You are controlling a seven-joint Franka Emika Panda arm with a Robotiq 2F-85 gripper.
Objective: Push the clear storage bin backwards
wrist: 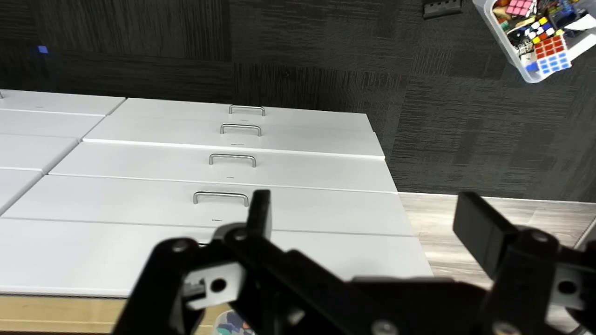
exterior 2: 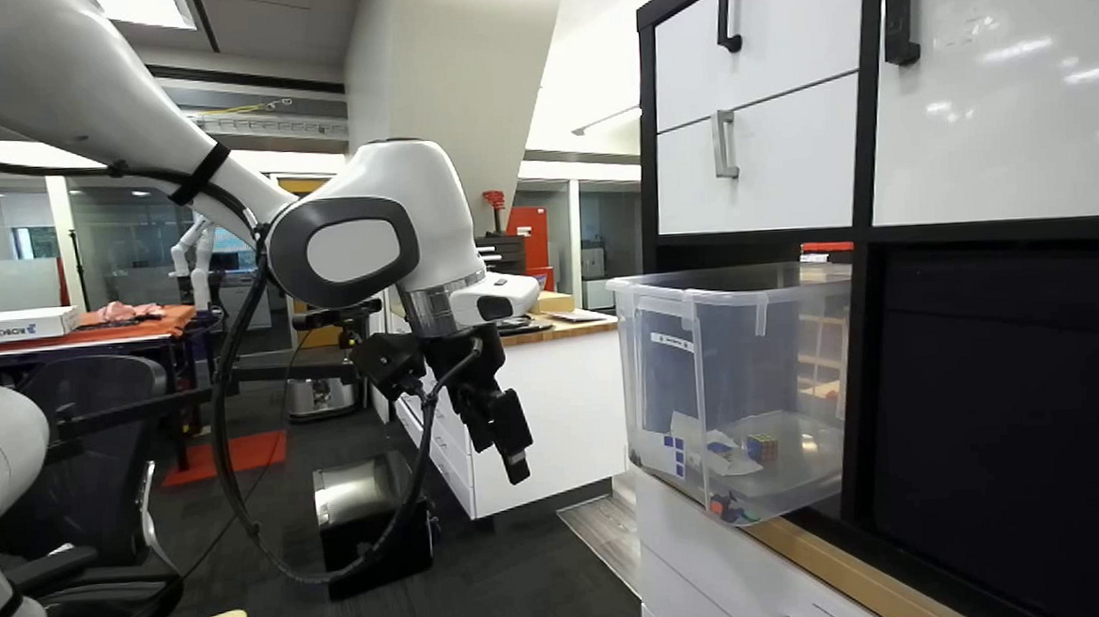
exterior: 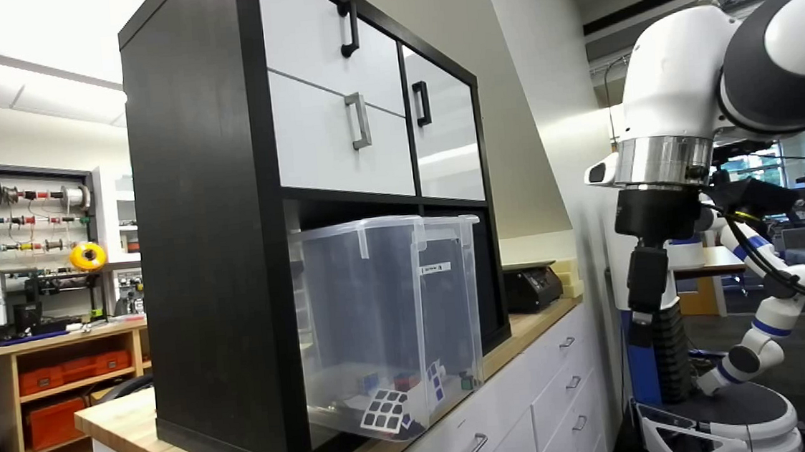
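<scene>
The clear storage bin point(exterior: 386, 292) stands upright in the lower left opening of the black-framed cabinet, under two white drawer fronts. In both exterior views it point(exterior 2: 740, 355) sticks out of the opening and past the counter's front edge. Small cube toys and paper lie on its bottom. A small part of the bin point(wrist: 233, 324) shows at the bottom edge of the wrist view; the gripper hides more. My gripper point(wrist: 363, 200) is open and empty, pointing down. In the exterior views the gripper point(exterior: 643, 322) point(exterior 2: 512, 456) hangs in front of the cabinet, apart from the bin.
The black-framed cabinet point(exterior: 202, 234) stands on a wooden counter point(exterior: 120, 421) above white drawers point(wrist: 326, 209) with metal handles. A black device point(exterior: 533, 287) sits on the counter beside the cabinet. A small tub of toys point(wrist: 505, 46) stands on the dark floor.
</scene>
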